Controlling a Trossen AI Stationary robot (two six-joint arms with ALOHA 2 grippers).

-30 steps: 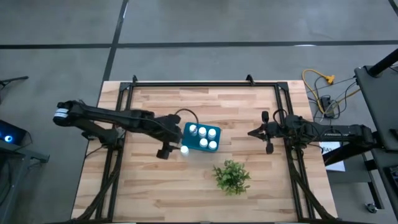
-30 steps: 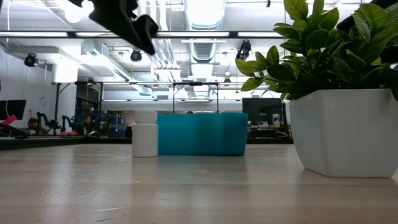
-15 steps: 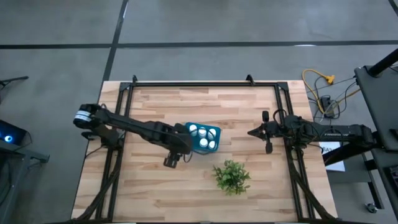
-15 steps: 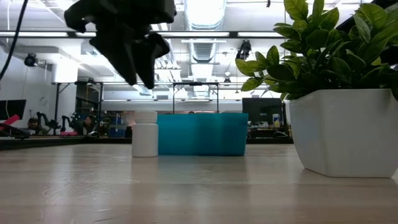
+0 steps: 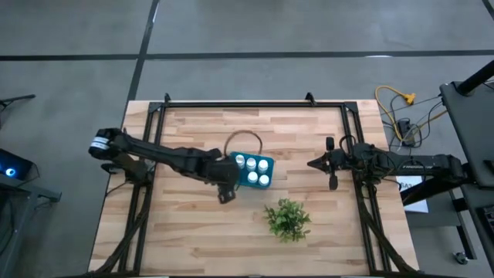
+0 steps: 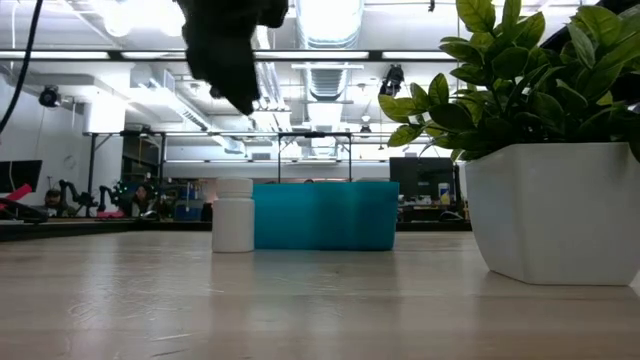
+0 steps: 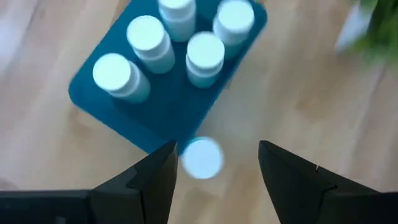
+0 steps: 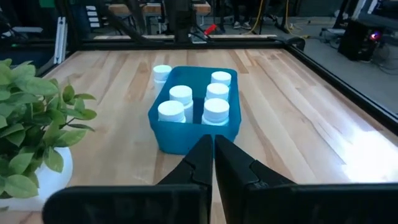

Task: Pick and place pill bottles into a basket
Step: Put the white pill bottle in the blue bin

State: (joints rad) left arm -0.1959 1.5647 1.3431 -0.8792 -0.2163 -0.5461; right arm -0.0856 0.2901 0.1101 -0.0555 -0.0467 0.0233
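Low view: one pill bottle (image 6: 233, 215) stands upright, cap up, beside the basket (image 6: 325, 215); left hand (image 7: 214, 171) open, empty.

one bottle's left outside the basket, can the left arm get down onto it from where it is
Probably yes. The left end effector hangs open directly over the lone pill bottle, which stands upright beside the basket. Nothing lies between them, though the basket wall sits close to one finger.

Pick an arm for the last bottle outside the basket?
Left. Its open gripper hangs right above the loose bottle beside the basket; the right gripper sits shut, far across the table.
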